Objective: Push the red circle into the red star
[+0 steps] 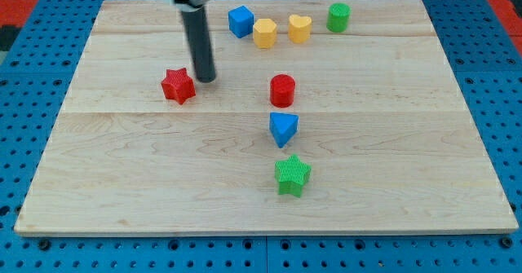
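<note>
The red circle [282,90] is a short red cylinder standing near the middle of the wooden board [391,159]. The red star [178,86] lies to its left, well apart from it. My tip [205,79] rests on the board just right of the red star, close to it, and left of the red circle. The dark rod runs up from the tip to the view's top edge.
A blue triangle [283,129] lies just below the red circle, and a green star [292,175] below that. Along the board's top edge sit a blue cube [240,20], a yellow hexagon [264,33], a yellow heart [299,28] and a green cylinder [338,17].
</note>
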`<state>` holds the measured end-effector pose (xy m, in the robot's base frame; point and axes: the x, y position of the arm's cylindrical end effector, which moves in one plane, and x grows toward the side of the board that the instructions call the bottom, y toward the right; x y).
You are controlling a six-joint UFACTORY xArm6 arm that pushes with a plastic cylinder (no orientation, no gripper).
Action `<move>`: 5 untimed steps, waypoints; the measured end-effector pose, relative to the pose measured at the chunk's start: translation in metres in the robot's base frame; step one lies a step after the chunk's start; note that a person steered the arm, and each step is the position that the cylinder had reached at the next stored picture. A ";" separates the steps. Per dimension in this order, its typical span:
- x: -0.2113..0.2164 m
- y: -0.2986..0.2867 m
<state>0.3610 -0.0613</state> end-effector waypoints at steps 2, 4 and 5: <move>-0.029 0.127; 0.072 0.152; 0.052 0.060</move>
<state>0.4128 -0.0018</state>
